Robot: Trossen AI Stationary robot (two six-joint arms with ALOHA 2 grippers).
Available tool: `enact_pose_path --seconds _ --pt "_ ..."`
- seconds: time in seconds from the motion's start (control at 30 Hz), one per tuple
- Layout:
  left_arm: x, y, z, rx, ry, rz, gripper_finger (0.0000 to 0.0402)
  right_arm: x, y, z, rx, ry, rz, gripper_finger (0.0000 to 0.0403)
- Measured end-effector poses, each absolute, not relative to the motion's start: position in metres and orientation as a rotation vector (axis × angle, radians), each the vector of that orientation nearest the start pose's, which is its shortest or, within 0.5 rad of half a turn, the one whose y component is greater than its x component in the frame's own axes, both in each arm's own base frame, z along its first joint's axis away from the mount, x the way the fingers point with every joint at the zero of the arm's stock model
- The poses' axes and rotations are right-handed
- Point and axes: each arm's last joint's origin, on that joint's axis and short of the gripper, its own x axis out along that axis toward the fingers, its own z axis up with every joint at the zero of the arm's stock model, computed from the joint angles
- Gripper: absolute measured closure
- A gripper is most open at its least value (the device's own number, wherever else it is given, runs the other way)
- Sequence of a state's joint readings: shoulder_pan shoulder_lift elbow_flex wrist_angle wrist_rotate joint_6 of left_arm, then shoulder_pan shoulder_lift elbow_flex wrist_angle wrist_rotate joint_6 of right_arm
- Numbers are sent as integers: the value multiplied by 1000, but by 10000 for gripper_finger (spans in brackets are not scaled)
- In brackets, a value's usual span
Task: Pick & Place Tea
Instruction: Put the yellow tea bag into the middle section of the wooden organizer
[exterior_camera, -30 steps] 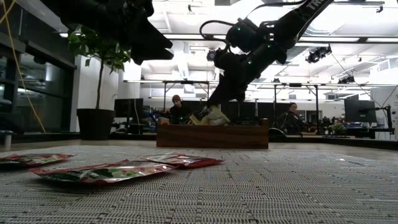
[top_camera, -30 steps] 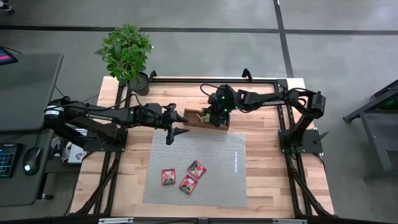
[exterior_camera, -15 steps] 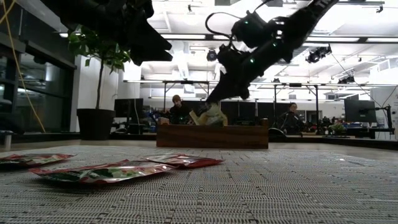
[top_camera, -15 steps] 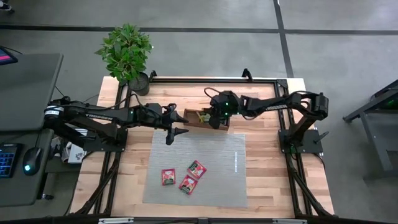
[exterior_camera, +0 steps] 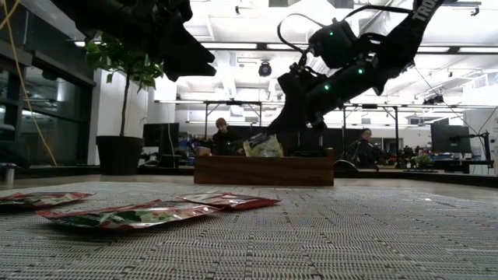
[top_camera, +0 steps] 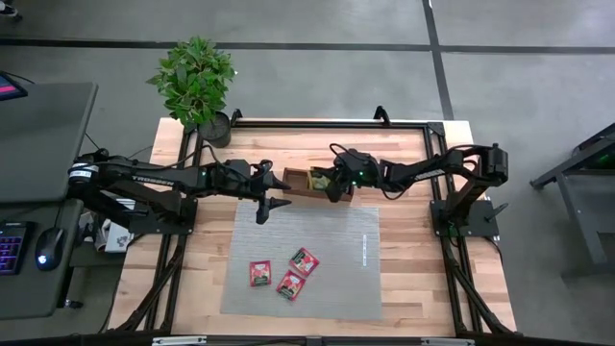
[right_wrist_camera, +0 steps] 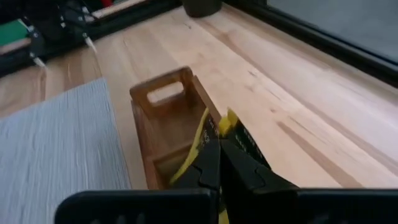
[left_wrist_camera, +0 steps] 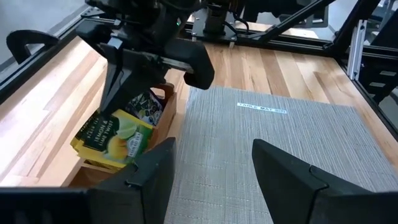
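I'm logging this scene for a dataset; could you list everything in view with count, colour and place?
Red tea sachets: three, red, on the mat's near half.
Yellow sachet: one, yellow, over the tray, in the right gripper.
Wooden tray: one, brown, at the mat's far edge.
Mat: one, grey, mid-table.
Potted plant: one, green, far left corner.
People: two, in the room behind.
Left gripper: open, above the mat.
Right gripper: shut on the sachet.

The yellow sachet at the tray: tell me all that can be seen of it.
The yellow sachet is a flat square packet with a lemon picture and dark print. The right gripper pinches its upper edge with shut jaws, holding it tilted in the wooden tray, beside a dark sachet. Whether it touches the tray floor cannot be told.
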State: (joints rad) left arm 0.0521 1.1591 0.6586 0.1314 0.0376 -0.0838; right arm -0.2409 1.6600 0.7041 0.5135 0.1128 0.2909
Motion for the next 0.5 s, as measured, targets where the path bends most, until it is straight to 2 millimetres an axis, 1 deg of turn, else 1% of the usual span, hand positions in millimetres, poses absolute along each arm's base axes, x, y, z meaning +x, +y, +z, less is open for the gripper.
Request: enact_pose_path --seconds 0.13,0.27,0.37,0.5 --pt "248 12 246 -93 368 31 191 310 -80 158 301 409 -409 396" --pt "248 12 246 -91 368 31 191 310 -80 158 259 416 -399 373" --pt "248 12 246 -90 368 31 191 310 -82 158 253 416 -407 341" --pt "248 12 246 -90 368 32 191 308 -87 158 266 412 -424 287"
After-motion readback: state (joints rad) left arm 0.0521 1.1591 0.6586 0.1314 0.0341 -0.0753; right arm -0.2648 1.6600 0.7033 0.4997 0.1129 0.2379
